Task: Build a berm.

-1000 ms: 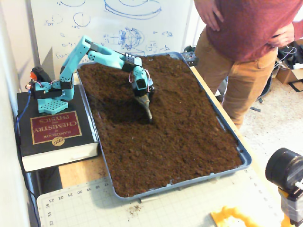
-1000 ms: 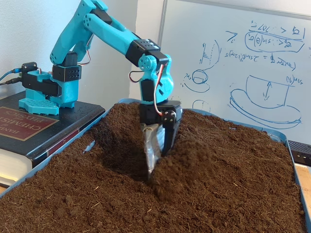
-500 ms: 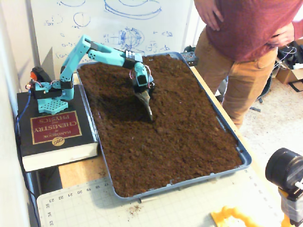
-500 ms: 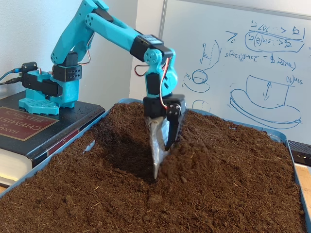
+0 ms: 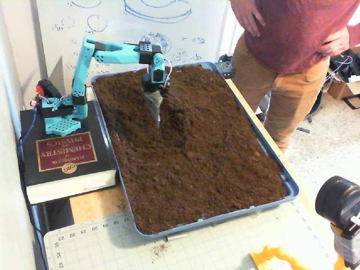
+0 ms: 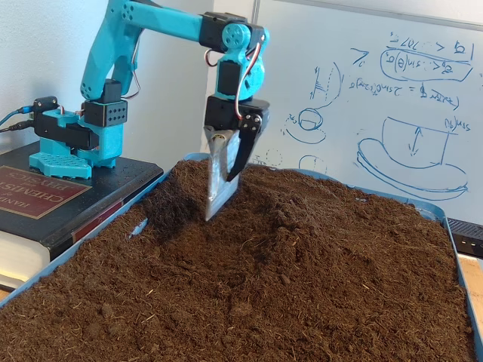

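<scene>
well, the gripper (image 6: 219, 197) hung tip-down with its fingers pressed together, lifted clear of the soil, while the berm (image 6: 302, 241) lay just beside it, toward the tray's middle, its ridge running along the tray (image 5: 264, 149).

The berm (image 6: 302, 241), a low, perhaps rounded dark-brown soil mound, lies mid-tray.

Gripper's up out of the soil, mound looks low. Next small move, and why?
Probably lower the gripper back into the hollow on its left in this fixed view and push soil right, onto the berm. The tip hangs clear of the soil, and the berm rises only slightly above it.
</scene>
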You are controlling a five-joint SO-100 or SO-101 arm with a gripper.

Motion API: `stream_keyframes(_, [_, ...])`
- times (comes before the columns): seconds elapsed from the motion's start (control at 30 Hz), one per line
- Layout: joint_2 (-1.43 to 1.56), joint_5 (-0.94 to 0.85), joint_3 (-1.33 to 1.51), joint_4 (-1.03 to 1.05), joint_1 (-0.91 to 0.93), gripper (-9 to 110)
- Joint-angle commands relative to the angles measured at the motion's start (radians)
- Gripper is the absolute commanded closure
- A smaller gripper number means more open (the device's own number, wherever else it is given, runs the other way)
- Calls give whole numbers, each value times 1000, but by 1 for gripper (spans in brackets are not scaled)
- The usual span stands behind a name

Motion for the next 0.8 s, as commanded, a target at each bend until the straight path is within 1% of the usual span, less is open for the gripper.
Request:
stream_keyframes(0.0, [146,6,60,52,-15,101])
stream_keyframes(0.17, [311,6,293,-26,-52,101])
stream_keyframes(0.37, [522,6,664,-253,-81,101])
stream_keyframes(0.5, [606,6,868,-402,-87,101])
stream_keyframes(0.77, [676,8,1083,-549,-97,101])
